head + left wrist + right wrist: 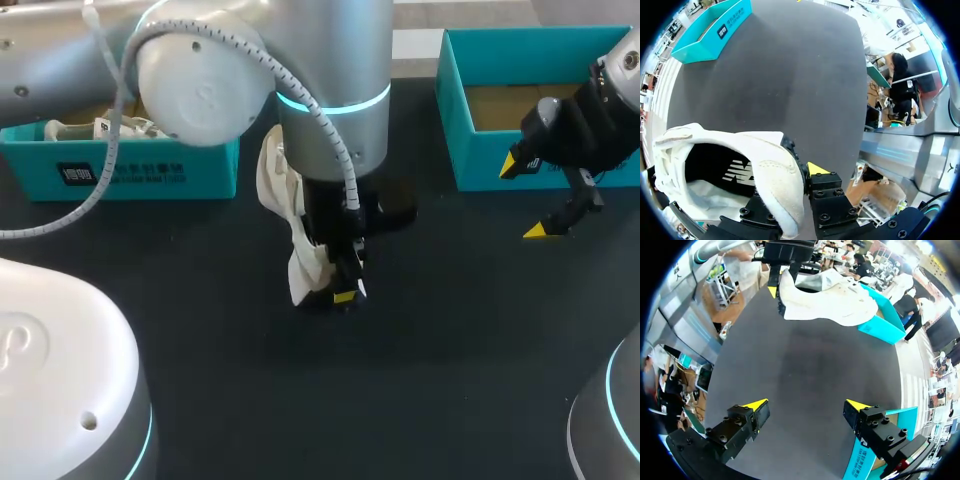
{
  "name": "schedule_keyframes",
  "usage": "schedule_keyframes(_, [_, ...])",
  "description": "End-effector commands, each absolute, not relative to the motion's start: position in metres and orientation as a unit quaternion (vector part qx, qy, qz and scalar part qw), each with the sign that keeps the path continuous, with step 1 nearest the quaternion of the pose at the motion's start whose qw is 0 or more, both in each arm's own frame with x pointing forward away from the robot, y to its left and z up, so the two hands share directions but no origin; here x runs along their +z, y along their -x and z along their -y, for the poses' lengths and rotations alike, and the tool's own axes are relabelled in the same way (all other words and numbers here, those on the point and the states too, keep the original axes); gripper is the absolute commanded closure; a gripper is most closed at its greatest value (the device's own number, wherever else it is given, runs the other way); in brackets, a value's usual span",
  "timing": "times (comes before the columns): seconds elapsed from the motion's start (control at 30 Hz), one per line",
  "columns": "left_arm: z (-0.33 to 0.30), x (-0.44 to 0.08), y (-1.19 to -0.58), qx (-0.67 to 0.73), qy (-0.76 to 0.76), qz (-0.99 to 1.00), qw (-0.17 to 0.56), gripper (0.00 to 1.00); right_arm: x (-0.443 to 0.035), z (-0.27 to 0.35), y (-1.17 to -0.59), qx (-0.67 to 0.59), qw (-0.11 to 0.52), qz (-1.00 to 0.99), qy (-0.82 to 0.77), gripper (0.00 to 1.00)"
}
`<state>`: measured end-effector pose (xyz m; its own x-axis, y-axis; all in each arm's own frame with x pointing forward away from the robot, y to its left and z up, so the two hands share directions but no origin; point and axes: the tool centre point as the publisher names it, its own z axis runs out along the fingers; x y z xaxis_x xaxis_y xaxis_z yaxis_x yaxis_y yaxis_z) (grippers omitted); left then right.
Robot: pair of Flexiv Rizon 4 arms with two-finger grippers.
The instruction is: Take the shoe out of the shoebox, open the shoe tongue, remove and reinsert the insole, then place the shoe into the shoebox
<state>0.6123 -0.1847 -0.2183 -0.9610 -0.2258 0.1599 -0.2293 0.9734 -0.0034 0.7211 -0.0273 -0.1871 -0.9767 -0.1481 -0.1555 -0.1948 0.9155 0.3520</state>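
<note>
Left claw (345, 292) clenched on the white shoe (285, 215), out near the middle of the dark tabletop (450, 350). Grip taken at the heel: in the left wrist view, heel wall of the shoe (740, 160) pinched between the two fingers, one yellow tip showing just outside the collar, pale lining and dark insole visible down the opening. Toe pointing away from the claw, toward the far side of the tabletop. Sole turned down to the tabletop; contact with the surface not discernible.

Right claw (525, 198) released, fingers spread wide, nothing between them. Hanging at the right side, just in front of the near wall of the teal shoebox (480, 165), well apart from the shoe. Cardboard floor of that box in view. In the right wrist view, own claw (806, 405) over bare tabletop, shoebox wall (865, 460) just beside one finger, shoe (825, 300) far ahead, held by the left claw (775, 290).

Second teal box (150, 170) at the far left, something white (100, 128) lying inside, partly hidden by the left arm.
</note>
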Motion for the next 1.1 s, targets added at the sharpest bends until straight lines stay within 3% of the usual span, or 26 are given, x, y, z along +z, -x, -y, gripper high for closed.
schedule_keyframes(0.03, [0.185, -0.217, -0.613, 0.011, -0.115, 0.99, 0.079, 1.0, -0.188, 0.026, -0.722, 0.184, 0.062, -0.977, 0.087, 0.0])
schedule_keyframes(0.27, [0.185, -0.217, -0.613, 0.011, -0.115, 0.99, 0.079, 1.0, -0.188, 0.026, -0.722, 0.184, 0.062, -0.977, 0.087, 0.0])
schedule_keyframes(0.63, [0.118, -0.193, -0.665, 0.012, -0.082, 0.986, 0.142, 1.0, -0.188, 0.026, -0.722, 0.184, 0.062, -0.977, 0.087, 0.0])
schedule_keyframes(1.1, [0.006, -0.171, -0.734, 0.043, -0.08, 0.988, 0.125, 1.0, -0.188, 0.026, -0.722, 0.184, 0.062, -0.977, 0.087, 0.0])
